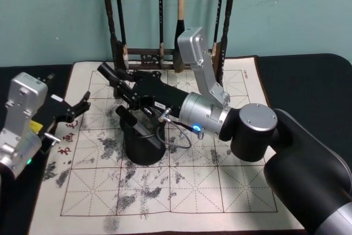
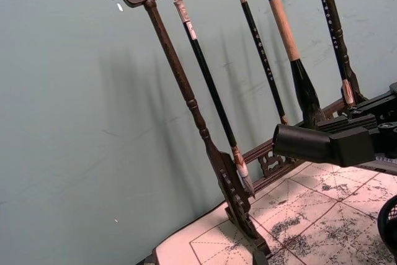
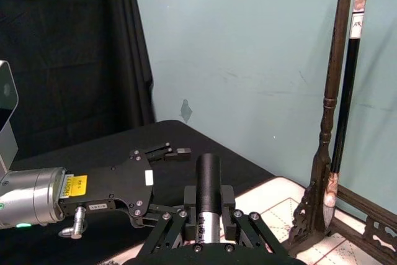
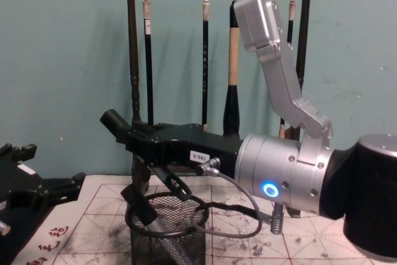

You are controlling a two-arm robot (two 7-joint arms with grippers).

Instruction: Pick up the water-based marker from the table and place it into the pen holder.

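The right gripper is reaching across the middle of the table and hovering over the pen holder, a black wire-mesh cup with a thick round rim. In the chest view its black fingers are pointing left above the cup's mouth, closed on the marker, while another grey-and-black marker is already sitting inside the mesh. In the head view the same gripper is covering the far rim of the pen holder, and the marker is showing as a thick black tube slanting up to the left. This short black tube is jutting from the gripper's fingers.

The pen holder is standing on a pale felt mat printed with a red grid and blotched with dark ink stains. Behind it a dark wooden brush rack with carved dragon ends is carrying several long brushes hanging from its bar, against a flat teal wall.

The left gripper is resting at the mat's left edge, well apart from the cup, its black fingers spread open and holding nothing. A thin grey cable is looping under the right arm's smooth silver wrist.
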